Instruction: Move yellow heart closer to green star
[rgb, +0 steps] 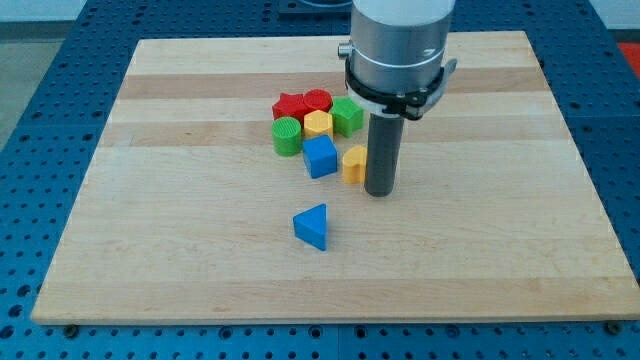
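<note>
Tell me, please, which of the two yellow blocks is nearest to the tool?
The yellow heart, at the cluster's lower right beside the blue cube. My tip stands right beside it. The other yellow block sits higher, inside the cluster.

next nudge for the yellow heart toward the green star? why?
Probably a short push toward the view's upper left. My tip sits right beside the yellow heart on the view's right, and the green star lies just above it toward the view's top, in the cluster.

Wooden board (180, 270) on blue pegboard table (40, 30), blue cube (320, 157) left of the rod's end, blue triangle (312, 226) below-left, red star (290, 106), red cylinder (318, 100), yellow hexagon (318, 124), green cylinder (287, 136) clustered up-left.
</note>
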